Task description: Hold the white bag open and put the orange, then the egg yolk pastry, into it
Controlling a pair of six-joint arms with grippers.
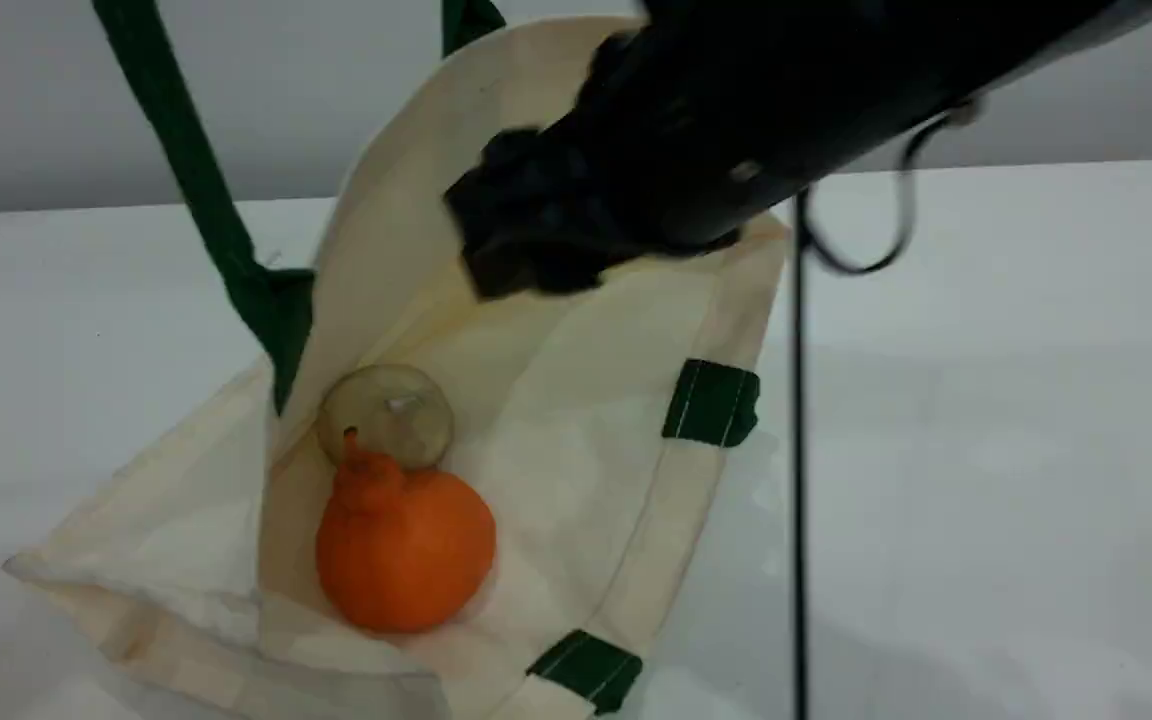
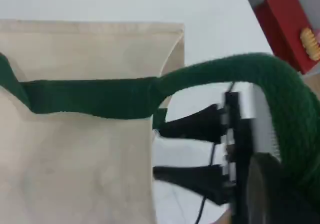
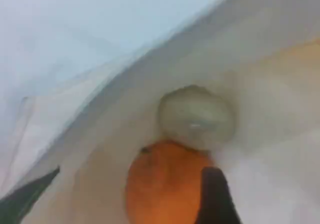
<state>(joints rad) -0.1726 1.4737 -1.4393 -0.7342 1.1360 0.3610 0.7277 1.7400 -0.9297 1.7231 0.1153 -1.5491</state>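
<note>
Left gripper (image 2: 275,199) was clamped tight on the green handle (image 2: 240,71), holding one side of the white bag (image 1: 576,420) up. Right gripper (image 2: 157,151) was at the bag's mouth, fingers spread wide, holding nothing. Orange (image 1: 404,555) lay inside the bag, egg yolk pastry (image 1: 388,412) against its neck.

Cream bag (image 1: 576,440) (green handles (image 1: 186,150)), seemingly beige pastry (image 1: 388,415)
</note>
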